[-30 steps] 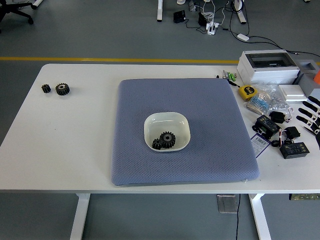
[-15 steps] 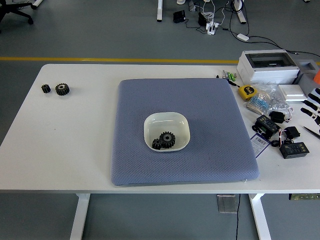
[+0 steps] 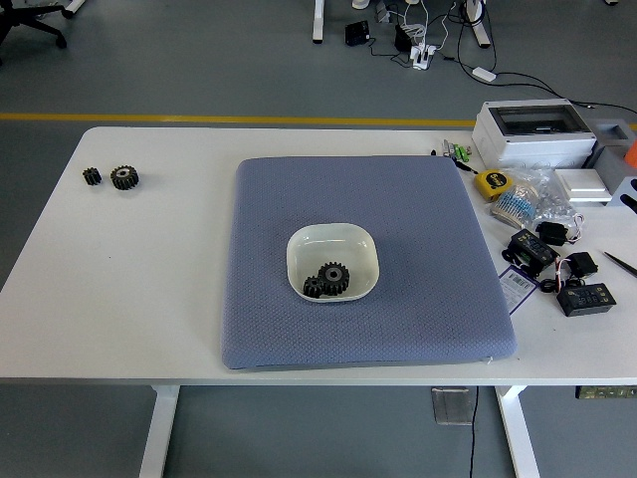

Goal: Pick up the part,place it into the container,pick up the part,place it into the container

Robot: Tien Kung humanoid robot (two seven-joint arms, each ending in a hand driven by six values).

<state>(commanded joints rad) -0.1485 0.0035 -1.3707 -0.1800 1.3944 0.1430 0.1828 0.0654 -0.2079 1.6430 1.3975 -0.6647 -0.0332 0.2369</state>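
Note:
A white bowl point(image 3: 295, 249) stands in the middle of a blue-grey mat point(image 3: 398, 199). Two black gears lie in it, a larger one point(image 3: 334, 277) and a smaller one point(image 3: 314, 288) touching it on the left. Two more black gears lie on the bare table at the far left, a larger one point(image 3: 124, 177) and a smaller one point(image 3: 92, 176). Only dark tips of my right hand point(image 3: 629, 202) show at the right edge, far from the bowl. My left hand is out of view.
The table's right side is cluttered: a white box point(image 3: 532, 131), a yellow tape measure point(image 3: 488, 182), a bag of small parts point(image 3: 528, 204), black adapters point(image 3: 530, 251) and a black module point(image 3: 585, 297). The mat covers the table's middle.
My right hand has drawn back to the right, from fingers spread over the clutter to almost out of the picture. The bowl and gears have not moved.

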